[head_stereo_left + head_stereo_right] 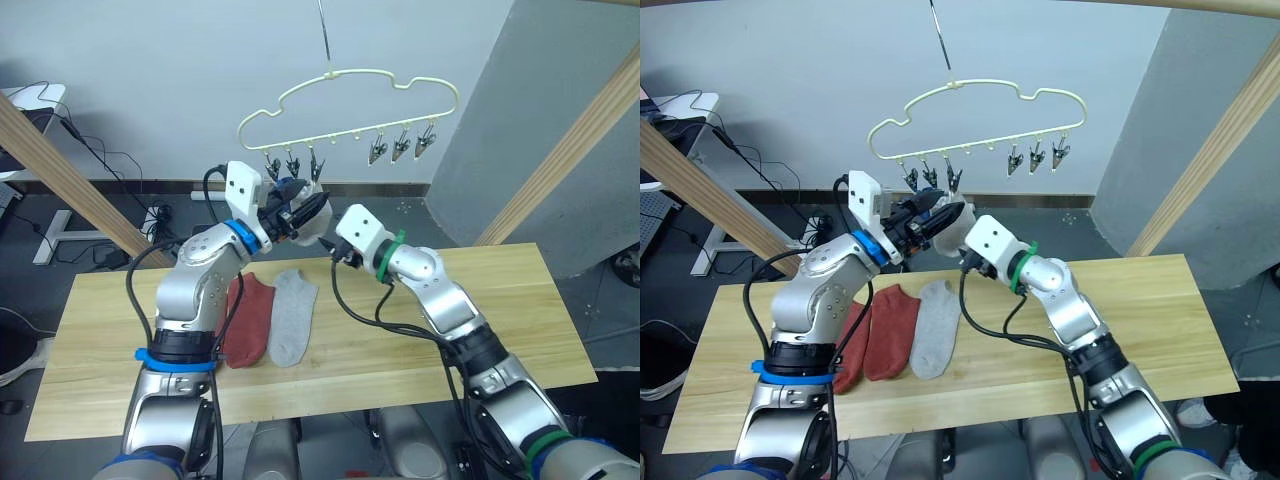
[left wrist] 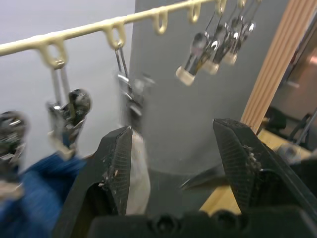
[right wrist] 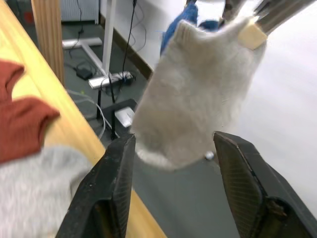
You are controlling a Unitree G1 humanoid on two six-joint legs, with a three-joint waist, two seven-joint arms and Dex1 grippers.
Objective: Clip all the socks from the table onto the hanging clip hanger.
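1. The clip hanger (image 1: 350, 105) hangs from its hook above the far edge of the bench (image 1: 480, 330). Its three clips on my right (image 1: 400, 147) hang bare.

2. At the three clips on my left, I see two blue socks (image 2: 34, 193) up by the hanger and a light grey sock (image 3: 195, 94) hanging from a clip by its top edge. I judge all three as clipped.

3. On the bench, beneath my left arm, lie a red sock (image 1: 892, 330) and beside it, touching, a grey sock (image 1: 935, 325). A second red piece (image 1: 850, 350) shows at the arm's near side in the right eye view; I take it for another sock, partly covered.

4. My left hand (image 2: 173, 163) is raised just under the left clips, fingers part open; pale fabric shows between them, by the inner edge of one finger.

5. My right hand (image 3: 173, 178) sits just below the hanging grey sock, fingers part open and gripping nothing.

6. Judgement: three of the socks are hung, three still wait on the bench. The task is about half done.
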